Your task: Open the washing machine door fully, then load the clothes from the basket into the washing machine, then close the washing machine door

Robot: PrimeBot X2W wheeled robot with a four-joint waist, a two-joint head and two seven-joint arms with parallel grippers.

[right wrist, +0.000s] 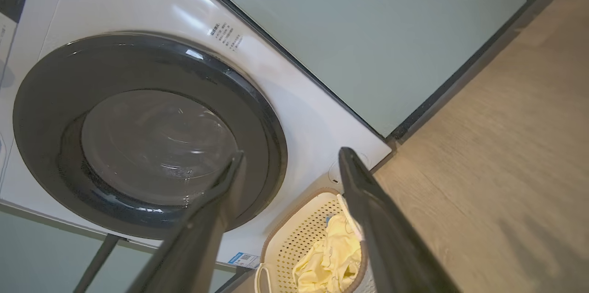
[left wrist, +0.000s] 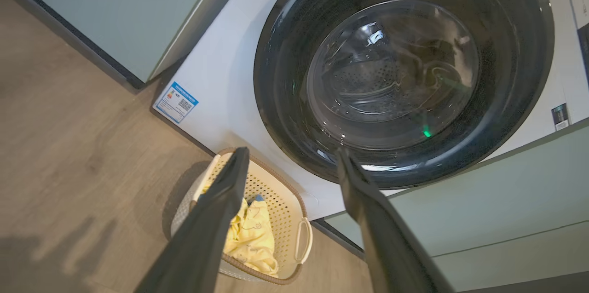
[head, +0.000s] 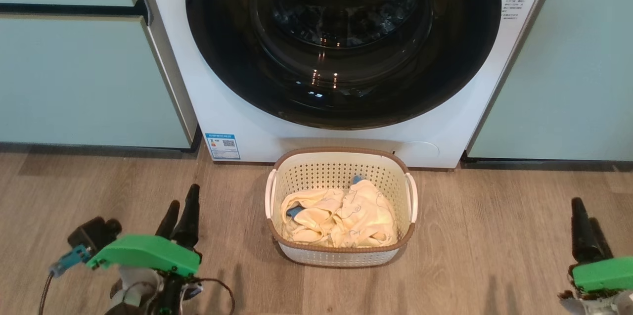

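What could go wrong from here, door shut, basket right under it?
1. The basket stands close to the washing machine, below the door: an arm pulling the door may knock it.
2. The glossy door shows no clear handle; open jaws could slip off.
3. The clothes lie bunched; a grab may trail cloth on the floor.

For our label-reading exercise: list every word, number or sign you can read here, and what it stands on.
Small blue label low on the white front-loading washing machine: code square visible, print too small to read.
Grey printed lines at its front's upper right: blurred, unreadable.
Nothing legible enough to quote.
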